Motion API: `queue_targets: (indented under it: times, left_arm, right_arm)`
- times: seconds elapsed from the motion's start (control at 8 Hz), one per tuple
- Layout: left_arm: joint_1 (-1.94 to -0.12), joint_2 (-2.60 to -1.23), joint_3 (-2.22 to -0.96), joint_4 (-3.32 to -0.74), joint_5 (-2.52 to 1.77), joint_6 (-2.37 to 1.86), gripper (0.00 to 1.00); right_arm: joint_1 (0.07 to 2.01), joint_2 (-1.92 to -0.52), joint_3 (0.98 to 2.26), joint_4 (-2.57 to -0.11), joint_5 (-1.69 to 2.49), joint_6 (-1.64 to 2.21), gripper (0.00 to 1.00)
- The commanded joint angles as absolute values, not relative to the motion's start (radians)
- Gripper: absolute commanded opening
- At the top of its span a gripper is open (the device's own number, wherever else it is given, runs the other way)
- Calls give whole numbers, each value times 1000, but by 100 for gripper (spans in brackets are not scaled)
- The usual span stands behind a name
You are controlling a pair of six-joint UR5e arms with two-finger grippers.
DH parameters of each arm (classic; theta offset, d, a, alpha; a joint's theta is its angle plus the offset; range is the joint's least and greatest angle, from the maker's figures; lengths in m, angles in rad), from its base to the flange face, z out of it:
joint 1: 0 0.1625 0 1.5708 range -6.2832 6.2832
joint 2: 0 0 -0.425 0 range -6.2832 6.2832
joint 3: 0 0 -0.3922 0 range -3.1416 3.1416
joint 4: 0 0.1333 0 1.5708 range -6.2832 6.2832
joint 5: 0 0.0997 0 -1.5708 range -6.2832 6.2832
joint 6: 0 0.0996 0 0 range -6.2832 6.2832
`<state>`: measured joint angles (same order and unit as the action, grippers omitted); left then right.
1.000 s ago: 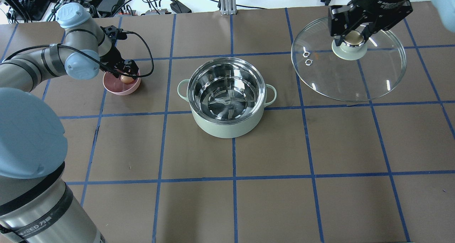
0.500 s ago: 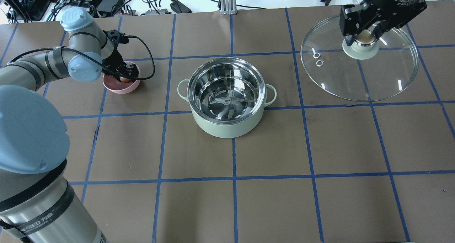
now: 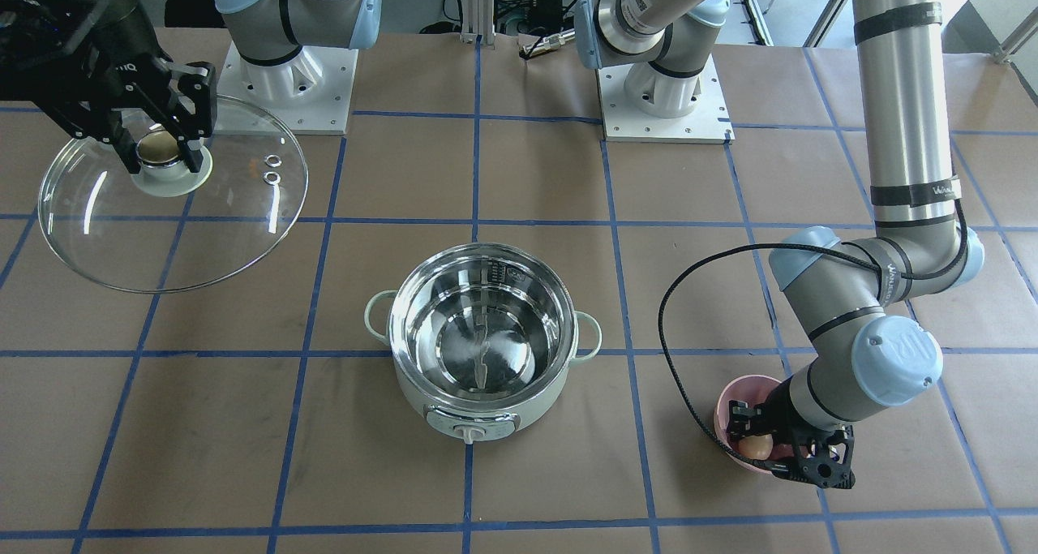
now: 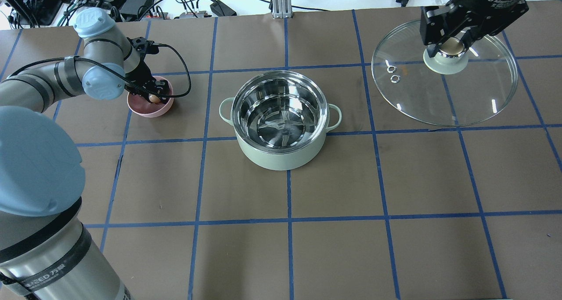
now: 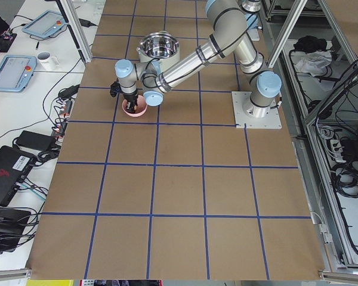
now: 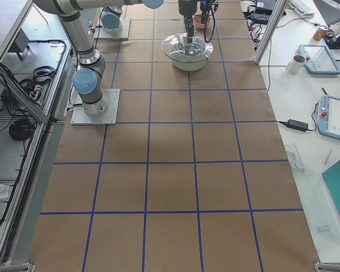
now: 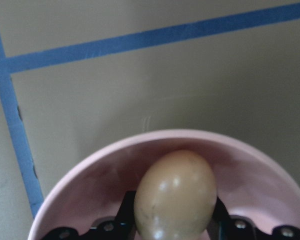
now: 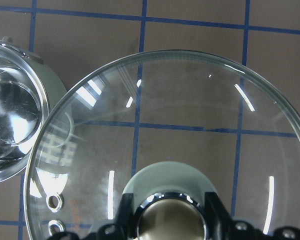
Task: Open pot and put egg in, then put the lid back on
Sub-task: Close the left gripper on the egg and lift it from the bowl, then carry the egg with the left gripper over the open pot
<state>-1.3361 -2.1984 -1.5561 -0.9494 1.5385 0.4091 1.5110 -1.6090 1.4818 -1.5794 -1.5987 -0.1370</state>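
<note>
The pale green pot (image 4: 281, 160) stands open in the middle of the table, its steel inside empty; it also shows in the front view (image 3: 535, 412). My right gripper (image 4: 448, 47) is shut on the beige knob of the glass lid (image 4: 443, 98) and holds it at the far right, clear of the pot. The right wrist view shows the lid (image 8: 190, 110) below the gripper (image 8: 172, 220). My left gripper (image 4: 153, 97) is down in a pink bowl (image 4: 147, 111). Its fingers press both sides of the tan egg (image 7: 175, 195).
The pink bowl (image 3: 734, 400) sits on the brown paper left of the pot in the overhead view. A black cable (image 3: 673, 335) loops from the left wrist. Robot bases (image 3: 665, 92) and cables lie at the table's far edge.
My right gripper carried the lid a little to the right, then held still. My left gripper sank lower into the pink bowl around the egg.
</note>
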Motion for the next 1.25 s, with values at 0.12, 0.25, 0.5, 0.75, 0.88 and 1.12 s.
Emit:
queue_targets:
  times: [0.12,0.25,0.5,0.75,0.88,1.12]
  left_arm:
    - [-1336,-2116,-1548,-1060,1534,402,40]
    - [-1338,-2067,-1549,-1113,1532,396,40]
    - [-1374,-1981,-1555,-1210,1529,324,40]
    - [-1512,-1910,-1557,-1230,1528,148,40]
    - [-1616,-1876,-1554,-1215,1535,-8,40]
    - [-1745,-1876,-1551,-1169,1523,-159,40]
  right_arm:
    - [1511,-1609,1482,-1578,-1601,-137,0]
    - [1511,-1611,1482,-1578,-1601,-137,0]
    - [1513,-1611,1482,-1578,-1601,-137,0]
    - [1512,-1609,1482,-1578,-1600,-138,0]
    - [1511,-1609,1482,-1580,-1601,-138,0]
    - [1511,-1609,1482,-1578,-1605,-140,0]
